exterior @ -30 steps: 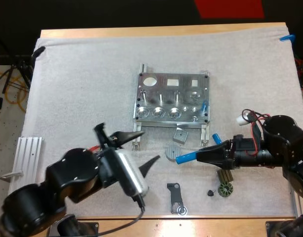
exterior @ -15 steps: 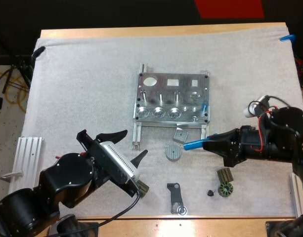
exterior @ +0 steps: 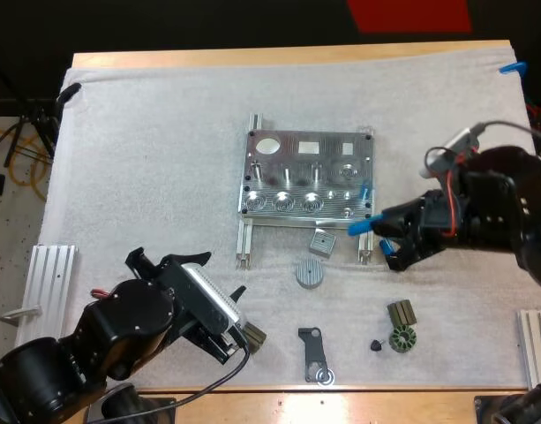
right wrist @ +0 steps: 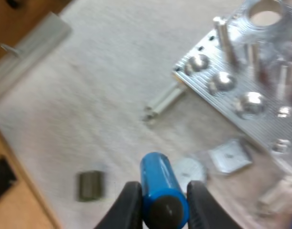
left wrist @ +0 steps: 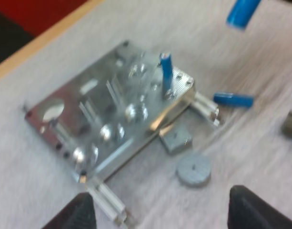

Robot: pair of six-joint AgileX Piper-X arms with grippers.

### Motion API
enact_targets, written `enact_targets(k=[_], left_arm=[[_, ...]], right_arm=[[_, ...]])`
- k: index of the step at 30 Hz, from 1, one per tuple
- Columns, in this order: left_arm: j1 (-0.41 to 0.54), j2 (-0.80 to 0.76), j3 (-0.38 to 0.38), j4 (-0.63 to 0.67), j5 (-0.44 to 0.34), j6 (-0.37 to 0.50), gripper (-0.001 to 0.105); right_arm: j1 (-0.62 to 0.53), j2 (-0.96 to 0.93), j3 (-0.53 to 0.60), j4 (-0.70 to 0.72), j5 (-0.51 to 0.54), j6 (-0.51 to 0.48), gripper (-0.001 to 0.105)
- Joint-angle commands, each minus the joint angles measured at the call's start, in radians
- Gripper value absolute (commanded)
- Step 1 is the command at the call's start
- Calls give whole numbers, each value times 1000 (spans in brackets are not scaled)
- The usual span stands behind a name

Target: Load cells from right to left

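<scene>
Blue cylinder (right wrist: 161, 181) in right pincer (right wrist: 164, 208), near fixture (exterior: 307, 177)

light: bright, even | shadows: faint on mat (exterior: 146, 159) | glare: hot spots on metal fixture (exterior: 307, 177) | background: dark

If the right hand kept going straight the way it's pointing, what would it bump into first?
The blue cylinder in the right hand leads, aimed along the metal fixture's front edge. Likely the small square block first, though height is unclear.
</scene>
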Motion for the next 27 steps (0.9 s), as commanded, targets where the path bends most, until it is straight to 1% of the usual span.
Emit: enact_targets(k=[1,2,5,10,12,13,14,16,17,19,21,24,26,27], left_arm=[[-4,-1,-5,20,-39,-27,58],[-4,-1,-5,22,-39,-61,58],[-4,-1,-5,25,-39,-139,58],[-4,-1,-5,26,-39,-214,58],[-4,-1,-5,26,-39,-261,58],[-4,-1,-5,26,-39,-300,58],[-4,-1,-5,26,-39,-334,58],[-4,-1,-5,26,-39,-361,58],[-4,-1,-5,26,-39,-363,58],[-4,2,-5,26,-39,-362,58],[-4,5,-4,26,-39,-362,58],[-4,15,-3,26,-39,-359,58],[-4,23,-3,26,-39,-359,58],[-4,23,-3,26,-39,-359,58]], right_arm=[[-1,26,-42,48,61,-64,0],[-1,44,-66,65,94,-86,0],[-1,73,-101,70,121,-114,0],[-1,102,-127,70,124,-131,0],[-1,109,-128,70,127,-134,0],[-1,115,-131,70,127,-139,0],[-1,118,-131,70,127,-160,0],[-1,124,-131,70,140,-201,0],[-1,129,-131,68,165,-217,0],[-1,136,-131,66,180,-224,0],[-1,146,-135,63,180,-224,0],[-1,166,-141,56,194,-260,0],[1,191,-155,55,261,-293,0],[4,200,-161,55,276,-305,0]])
